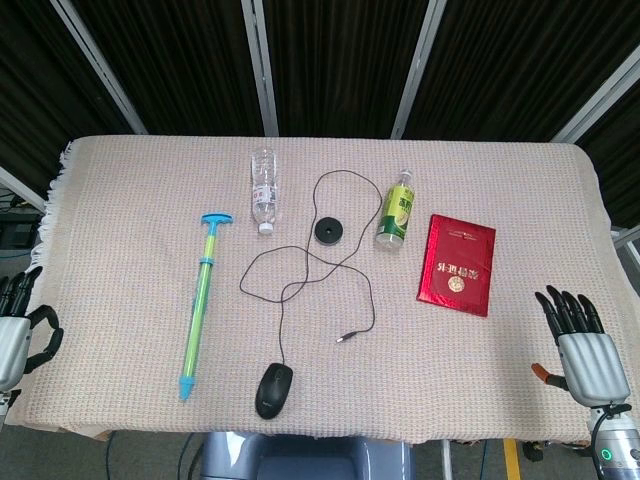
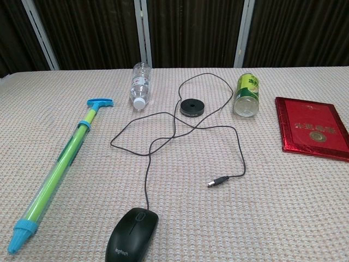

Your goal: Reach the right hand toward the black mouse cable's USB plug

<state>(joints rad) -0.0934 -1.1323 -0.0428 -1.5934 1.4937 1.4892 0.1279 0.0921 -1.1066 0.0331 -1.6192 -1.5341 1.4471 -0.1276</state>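
The reach has not begun: the right hand (image 1: 585, 350) hangs at the surface's (image 1: 520, 200) four o'clock edge, fingers spread, holding nothing. The USB plug (image 1: 346, 338) lies near the middle, at the mouse's (image 1: 274, 389) two o'clock, so the hand must travel toward nine o'clock.

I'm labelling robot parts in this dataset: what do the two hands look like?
Both show only in the head view. The right hand has black fingers, a silver-grey ribbed back, an orange-tipped thumb and a green light at the wrist. The left hand has the same silver-grey body and black fingers.
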